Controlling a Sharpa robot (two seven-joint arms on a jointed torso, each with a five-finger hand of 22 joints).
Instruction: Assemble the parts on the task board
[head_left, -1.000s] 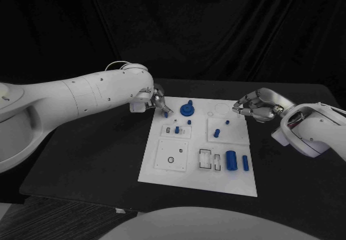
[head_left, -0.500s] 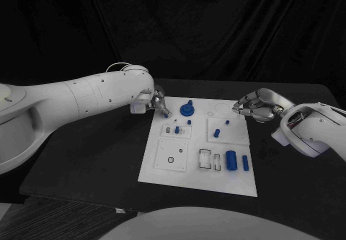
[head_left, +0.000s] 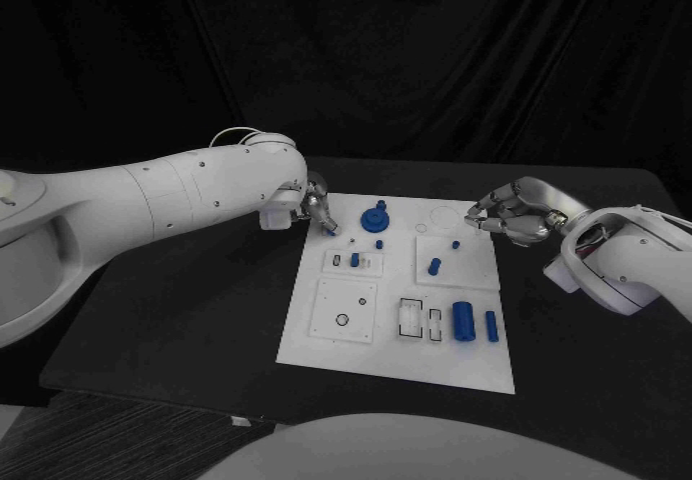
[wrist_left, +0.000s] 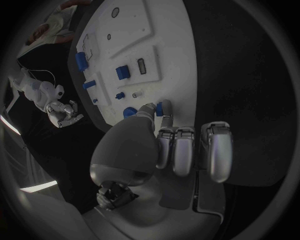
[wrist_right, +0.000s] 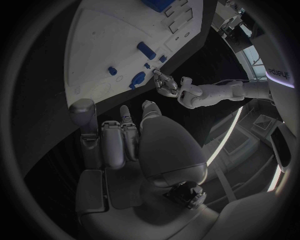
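The white task board (head_left: 346, 330) lies in the middle of the black table. My left hand (head_left: 306, 205) hovers at the board's far left corner and pinches a small blue part (head_left: 332, 229) between thumb and a finger; the left wrist view shows the same blue part (wrist_left: 160, 108) at the fingertips (wrist_left: 166, 104). A round blue knob (head_left: 375, 214) stands just right of it. My right hand (head_left: 512, 213) hangs at the board's far right edge, fingers curled in with nothing in them, as the right wrist view of the hand (wrist_right: 115, 137) also shows.
Several blue parts stand or lie on the board: small pegs (head_left: 434, 266) in the middle and a thick cylinder (head_left: 463, 320) beside a thinner one (head_left: 492, 326) near the front right. Bare black table (head_left: 188, 300) surrounds the board.
The left arm has crept very slightly toward the board with the small blue part still pinched. The right hand has not moved.
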